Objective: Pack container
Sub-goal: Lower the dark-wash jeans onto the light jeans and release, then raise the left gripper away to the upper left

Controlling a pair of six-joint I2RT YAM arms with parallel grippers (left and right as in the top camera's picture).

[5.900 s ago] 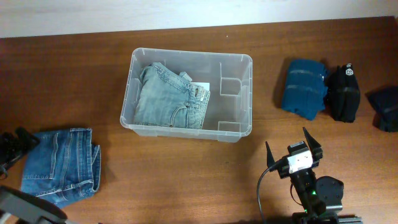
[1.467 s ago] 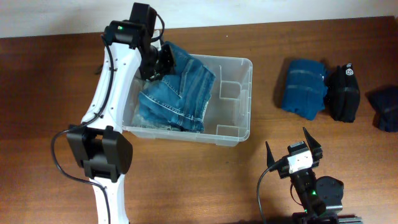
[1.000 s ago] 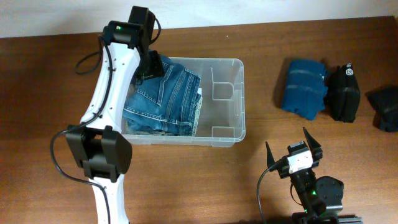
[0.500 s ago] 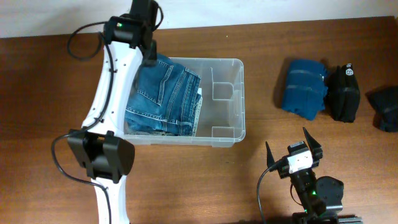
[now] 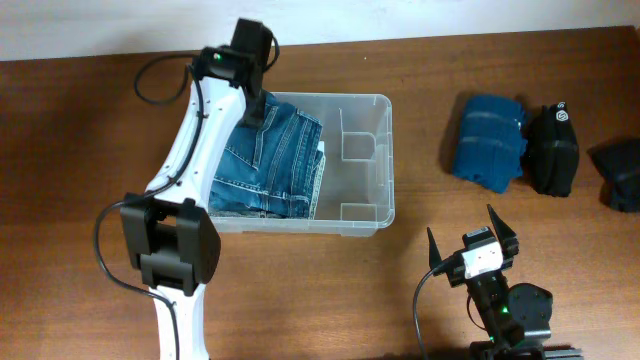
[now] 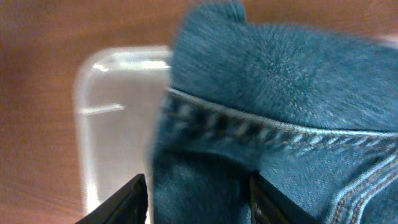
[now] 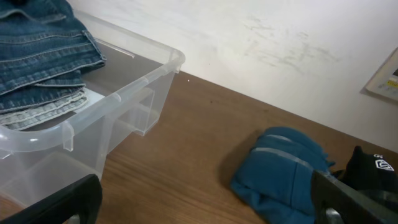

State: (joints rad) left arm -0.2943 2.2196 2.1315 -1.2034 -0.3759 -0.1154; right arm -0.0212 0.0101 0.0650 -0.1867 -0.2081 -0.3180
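The clear plastic container (image 5: 388,160) stands at the middle of the table with folded blue jeans (image 5: 270,160) filling its left half, on top of lighter jeans. My left gripper (image 5: 252,108) hovers over the container's back left corner. In the left wrist view its jaws (image 6: 194,186) are open just above the blue denim (image 6: 292,93), with the container's corner (image 6: 106,68) beside them. My right gripper (image 5: 472,235) is open and empty at the front right. The right wrist view shows the container (image 7: 124,93) and the jeans (image 7: 43,43).
A folded blue garment (image 5: 488,140), a black pouch (image 5: 552,148) and a dark garment (image 5: 620,172) lie at the right of the table. The blue garment (image 7: 280,168) and the pouch (image 7: 373,168) also show in the right wrist view.
The left arm carried the blue jeans from the table's left into the container, which slid a little left. The gripper let go and has shifted slightly right. The right arm has not moved.
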